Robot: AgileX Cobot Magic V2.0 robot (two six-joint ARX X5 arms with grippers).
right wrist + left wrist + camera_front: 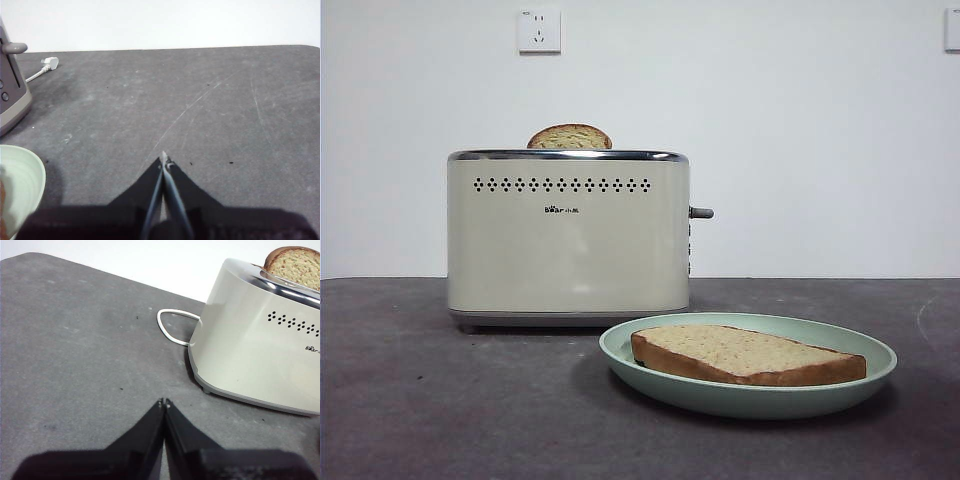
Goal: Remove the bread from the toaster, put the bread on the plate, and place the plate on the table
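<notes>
Bread (pixel 745 354) on the plate (pixel 840 392) shows in front view and, as a sliver, in right wrist view; both wrist views show fingers pressed together.

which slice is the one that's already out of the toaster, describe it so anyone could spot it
Start at the cream toaster; in front of it, toward its lever side, a mint-green plate sits on the table. The bread lies flat in it, wide and flat-topped, unlike the domed slice poking from the slot.

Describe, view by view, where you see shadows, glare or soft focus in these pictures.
Front view: soft shadow under the plate, faint sheen on the toaster. Left wrist view: bright glare on the toaster's chrome rim, left gripper blurred. Right wrist view: right gripper dark, soft.
</notes>
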